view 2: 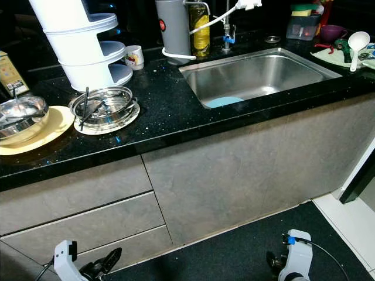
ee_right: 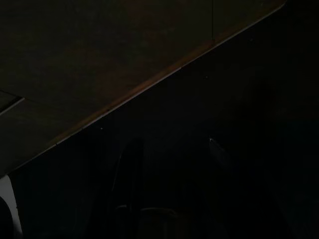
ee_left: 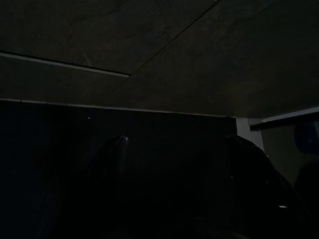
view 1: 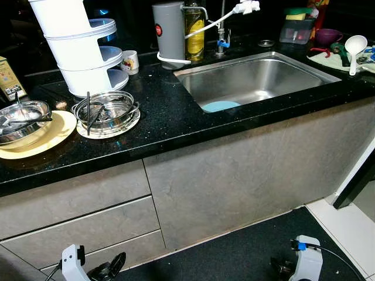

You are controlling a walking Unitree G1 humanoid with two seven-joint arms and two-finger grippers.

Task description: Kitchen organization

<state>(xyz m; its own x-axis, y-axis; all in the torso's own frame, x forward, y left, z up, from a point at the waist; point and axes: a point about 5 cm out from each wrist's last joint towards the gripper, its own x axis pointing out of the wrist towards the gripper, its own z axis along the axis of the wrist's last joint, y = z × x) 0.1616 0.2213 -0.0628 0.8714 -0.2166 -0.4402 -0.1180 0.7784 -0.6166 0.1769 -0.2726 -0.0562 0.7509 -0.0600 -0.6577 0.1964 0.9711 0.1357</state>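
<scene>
A black stone counter runs across the view with a steel sink set in it; a light blue plate lies in the sink's near corner. To the left a steel bowl holding utensils sits on a white plate. Another steel bowl rests on a yellow plate. Both arms hang idle low before the cabinet: my left gripper and right gripper are well above the floor. In the dark wrist views the fingers stand apart, holding nothing.
A white tiered rack, a mug, a grey canister and an oil bottle stand at the back. A white ladle and purple cup lie right of the sink. Grey drawers sit below; a dark mat covers the floor.
</scene>
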